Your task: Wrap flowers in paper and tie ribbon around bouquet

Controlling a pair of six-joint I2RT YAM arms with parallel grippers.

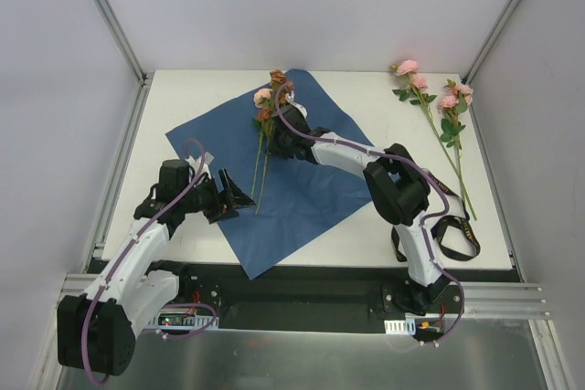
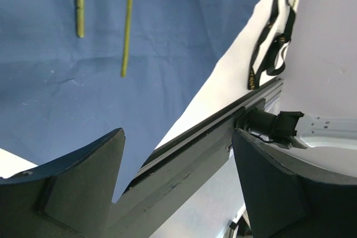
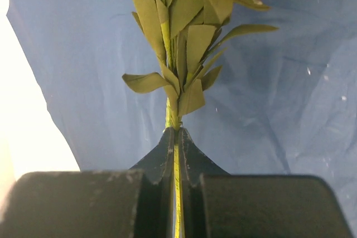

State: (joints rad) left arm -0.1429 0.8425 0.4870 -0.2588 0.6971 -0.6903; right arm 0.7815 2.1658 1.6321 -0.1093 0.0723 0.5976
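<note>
At the twelve o'clock end of the blue paper (image 1: 311, 189), the flowers (image 1: 268, 109) are laid with their pink and orange blooms toward the far corner and their thin stems running back toward six o'clock. One stem is pinched just below its leaves by the right pincer (image 3: 175, 137), whose jaws are pressed together on it. Two stem ends (image 2: 127, 32) are seen lying free on the sheet ahead of the left pincer (image 2: 178, 160), which is spread wide, holds nothing and is poised at the sheet's eight o'clock edge.

The flowers are judged light and springy, with blooms and leaves that are easily crushed, so a hold on the bare stem under the leaves is preferred. The paper is judged thin and limp and quickly creased. It is best taken at a corner or free edge, and it may be dragged across the smooth table (image 1: 183, 107) when pulled.

At two o'clock, well apart from the sheet, loose flowers (image 1: 437, 102) are seen on the bare table. The black ribbon (image 1: 454, 235) is looped at four o'clock, just beside the right arm, which stands in the way of a reach for it. It is judged floppy and easily tangled, and is best picked up near one end.
</note>
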